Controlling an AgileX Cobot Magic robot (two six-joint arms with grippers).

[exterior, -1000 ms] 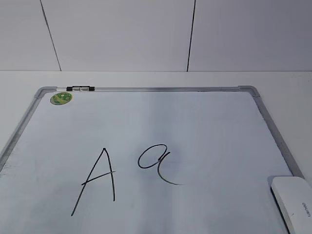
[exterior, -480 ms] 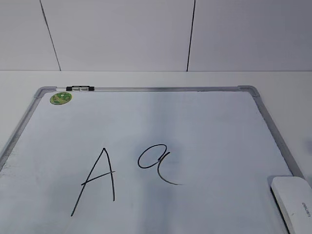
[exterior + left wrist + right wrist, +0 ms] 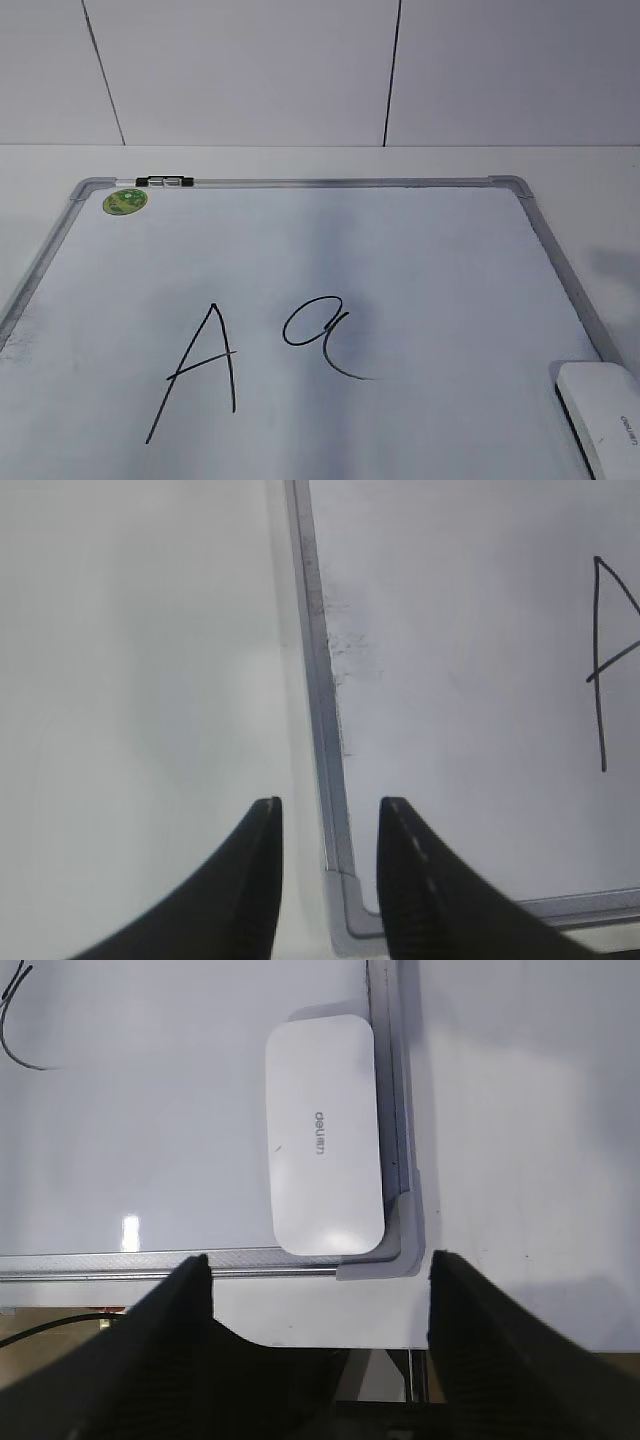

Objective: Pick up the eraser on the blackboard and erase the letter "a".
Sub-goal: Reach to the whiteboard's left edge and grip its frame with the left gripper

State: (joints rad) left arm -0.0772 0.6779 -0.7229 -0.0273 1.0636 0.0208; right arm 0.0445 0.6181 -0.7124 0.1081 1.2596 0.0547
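The blackboard [image 3: 340, 183] is a white board with a silver-grey frame, lying flat on the table. The letter "a" [image 3: 318, 335] is drawn near its middle, right of a capital "A" [image 3: 200, 370]. The white eraser [image 3: 603, 415] lies on the board's near right corner. In the right wrist view the eraser [image 3: 323, 1135] shows just ahead of my right gripper [image 3: 320, 1257], which is wide open, empty and apart from it. My left gripper [image 3: 330, 815] is open and empty over the board's near left corner frame [image 3: 318, 660]. Neither gripper shows in the exterior view.
A round green sticker [image 3: 125, 201] and a small black clip [image 3: 165, 182] sit at the board's far left corner. White table surrounds the board, with a white panelled wall behind. The table's near edge [image 3: 330, 1345] and a dark cable [image 3: 50, 1325] show below the right gripper.
A faint shadow has spread onto the table at the right edge of the exterior view. The board, the letters and the eraser have not moved.
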